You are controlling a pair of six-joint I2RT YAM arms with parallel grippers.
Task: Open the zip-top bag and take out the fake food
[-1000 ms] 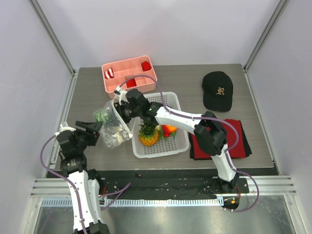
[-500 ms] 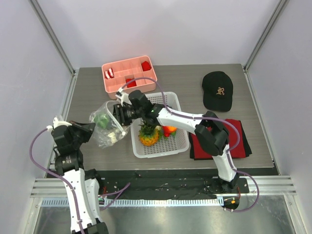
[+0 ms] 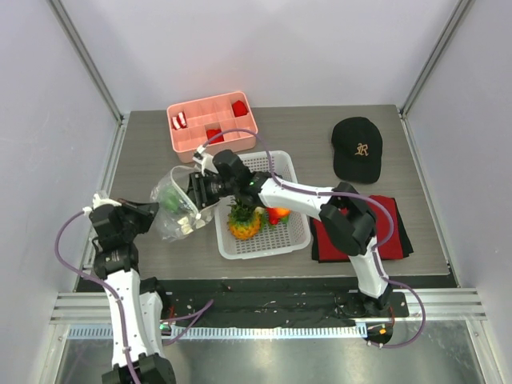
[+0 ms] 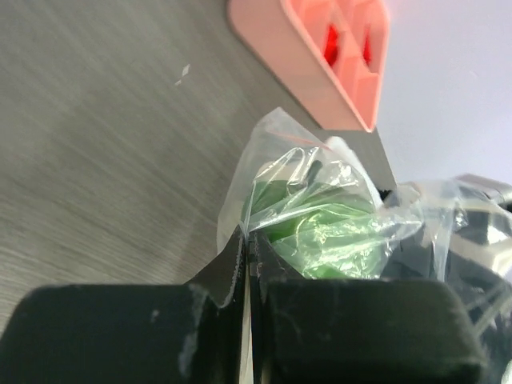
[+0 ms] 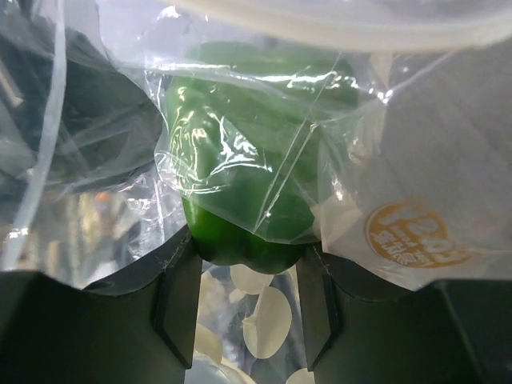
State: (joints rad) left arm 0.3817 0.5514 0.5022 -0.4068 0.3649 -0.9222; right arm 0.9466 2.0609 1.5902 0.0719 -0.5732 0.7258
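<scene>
The zip-top bag (image 3: 172,214) lies left of the basket, clear with an orange logo, stretched between both grippers. My left gripper (image 3: 146,214) is shut on the bag's left edge; in the left wrist view the jaws pinch a fold of the bag (image 4: 276,172) at the left gripper's (image 4: 248,244) tips. My right gripper (image 3: 197,192) reaches into the bag, its jaws closed on the green fruit (image 5: 244,172). That right gripper (image 5: 248,252) holds the fruit by its lower end. A whitish piece (image 5: 404,228) lies beside it in the bag. The pineapple (image 3: 244,222) and tomato (image 3: 278,214) sit in the basket.
The white perforated basket (image 3: 298,232) stands mid-table. A pink compartment tray (image 3: 210,122) with red pieces is behind the bag. A black cap (image 3: 357,148) lies at the back right, a red and black cloth (image 3: 388,232) in front of it.
My left gripper has shut on the bag's edge and drawn it leftward, stretching the bag. The right gripper stays on the green fruit inside.
</scene>
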